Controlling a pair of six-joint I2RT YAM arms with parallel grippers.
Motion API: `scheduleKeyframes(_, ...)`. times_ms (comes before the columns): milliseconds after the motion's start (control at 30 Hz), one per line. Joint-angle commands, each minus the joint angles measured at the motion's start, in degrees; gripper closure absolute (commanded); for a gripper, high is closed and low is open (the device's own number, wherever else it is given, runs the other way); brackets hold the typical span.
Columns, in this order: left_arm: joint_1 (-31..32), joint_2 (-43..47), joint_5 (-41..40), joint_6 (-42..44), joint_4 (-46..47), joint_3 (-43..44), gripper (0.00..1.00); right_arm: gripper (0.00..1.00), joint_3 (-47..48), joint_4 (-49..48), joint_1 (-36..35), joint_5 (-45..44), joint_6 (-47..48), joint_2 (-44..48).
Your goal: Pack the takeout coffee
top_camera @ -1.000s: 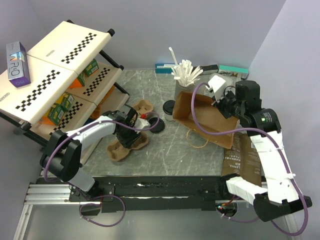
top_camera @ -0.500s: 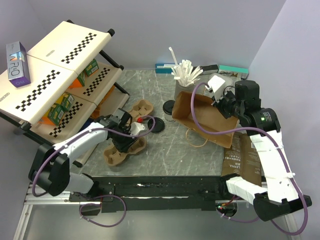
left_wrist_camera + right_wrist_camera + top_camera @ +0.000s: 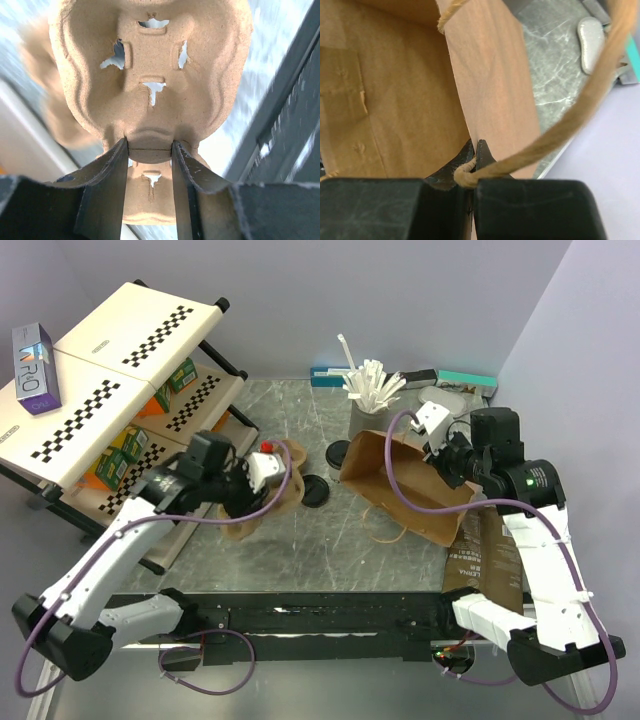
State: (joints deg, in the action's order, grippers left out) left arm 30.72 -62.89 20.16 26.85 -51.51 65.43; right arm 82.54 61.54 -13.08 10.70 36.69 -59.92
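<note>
Left arm has swung up and lifted the pulp carrier (image 3: 150,75) off the surface (image 3: 330,530); left pincer (image 3: 149,145) pinches its narrow middle. Right pincer (image 3: 474,150) pinches the paper bag (image 3: 400,485) wall, mouth open. White cup (image 3: 338,458) stands on the surface beside the bag mouth, black lid (image 3: 315,490) near it. Probably best: keep the carrier level, grip firm, pass clear of the cup.

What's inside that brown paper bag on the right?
Inside the brown paper bag, only bare paper walls and a rectangular patch show. The right hand, shut on its rim, hides the part below, so its contents there cannot be seen.
</note>
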Motion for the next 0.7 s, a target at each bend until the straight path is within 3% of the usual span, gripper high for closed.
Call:
scheduleKeyframes(0,-0.1,1.9,6.2,-0.5,6.9,7.7,0.99,1.0,2.7,3.0,0.2,1.6,-2.1,1.3)
scheduleKeyframes(200,0.6,0.8,13.6,-5.0,25.5,13.4,0.99,1.0,2.7,3.3,0.2,2.6,-2.8,1.8)
scheduleKeyframes(367,6.7,-1.4,16.8,-6.8,39.8,14.8,0.99,1.0,4.1,2.8,0.2,2.8,-4.1,0.7)
scheduleKeyframes(533,14.3,-3.1,16.9,-6.3,46.8,15.7,0.99,1.0,9.8,3.9,0.2,6.7,-6.4,-1.5)
scheduleKeyframes(667,16.7,-5.2,17.8,-6.0,51.1,15.8,0.99,1.0,9.0,3.5,0.2,7.1,-6.5,-1.7)
